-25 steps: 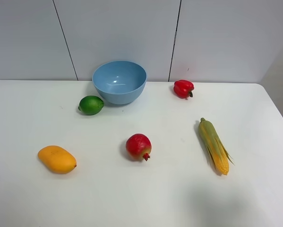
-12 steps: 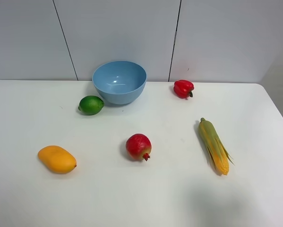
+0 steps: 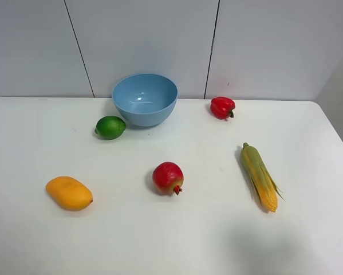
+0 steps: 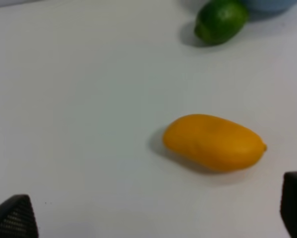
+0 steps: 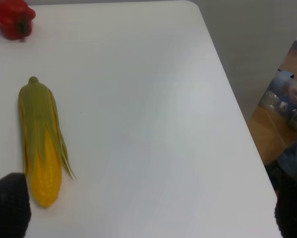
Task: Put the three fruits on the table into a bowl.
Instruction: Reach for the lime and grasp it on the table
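Pointing front-right is the pomegranate [image 3: 168, 176] crown — the mango [image 3: 69, 193] lies slanted likewise.

A wall [image 3: 148, 34] of pale grey panels stands behind the white table [image 3: 160, 240], split by two thin dark seams [image 3: 211, 51]. A warmer-toned side wall [image 3: 340, 86] meets it at the right corner. The light is soft and even, and a faint shadow [image 3: 263, 246] lies on the tabletop's near side. Past the table's right edge there is grey floor [image 5: 242, 44], then a wood-toned patch [image 5: 267, 134] with blurred clutter [image 5: 287, 96].
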### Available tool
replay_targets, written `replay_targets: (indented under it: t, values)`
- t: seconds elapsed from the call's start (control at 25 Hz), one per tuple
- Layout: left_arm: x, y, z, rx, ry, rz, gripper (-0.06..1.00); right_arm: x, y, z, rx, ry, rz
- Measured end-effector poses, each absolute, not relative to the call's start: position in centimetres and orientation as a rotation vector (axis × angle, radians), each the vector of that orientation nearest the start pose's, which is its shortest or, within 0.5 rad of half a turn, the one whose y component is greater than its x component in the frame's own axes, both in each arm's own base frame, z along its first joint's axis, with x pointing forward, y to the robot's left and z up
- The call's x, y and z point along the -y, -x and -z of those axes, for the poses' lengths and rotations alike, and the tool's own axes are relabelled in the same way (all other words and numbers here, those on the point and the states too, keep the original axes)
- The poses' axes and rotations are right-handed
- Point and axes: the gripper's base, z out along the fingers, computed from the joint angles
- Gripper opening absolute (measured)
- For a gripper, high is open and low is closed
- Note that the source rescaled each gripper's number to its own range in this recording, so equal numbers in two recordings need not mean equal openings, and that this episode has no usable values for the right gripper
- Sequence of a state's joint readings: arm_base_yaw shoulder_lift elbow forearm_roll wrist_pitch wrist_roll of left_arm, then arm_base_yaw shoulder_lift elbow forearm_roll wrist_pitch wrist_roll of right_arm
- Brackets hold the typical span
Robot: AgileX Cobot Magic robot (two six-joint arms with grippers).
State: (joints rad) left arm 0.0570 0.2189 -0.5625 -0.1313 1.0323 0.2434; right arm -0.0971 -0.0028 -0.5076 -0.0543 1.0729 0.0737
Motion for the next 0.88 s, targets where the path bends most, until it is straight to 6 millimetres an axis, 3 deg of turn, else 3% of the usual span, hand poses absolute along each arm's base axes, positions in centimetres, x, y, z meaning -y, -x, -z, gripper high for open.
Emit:
replay_targets:
  t: [0.16, 0.4, 0.64, 0.88]
  values:
    - [0.9, -7.5, -31.6, -2.233, -0.388, -0.036, 1.00, 0.4, 0.7, -27.8, -2.038, -0.178, 0.080]
    - [1.0, -17.3, -33.2, -2.337, -0.726, -0.015, 1.00, 0.4, 0.7, -27.8, -2.038, -0.178, 0.080]
    - [2.5, -27.1, -31.6, -2.320, -1.077, 0.072, 0.94, 0.4, 0.7, -27.8, -2.038, -0.178, 0.080]
    - [4.6, -34.7, -29.0, -2.313, -1.219, 0.121, 0.94, 0.4, 0.7, -27.8, -2.038, -0.178, 0.080]
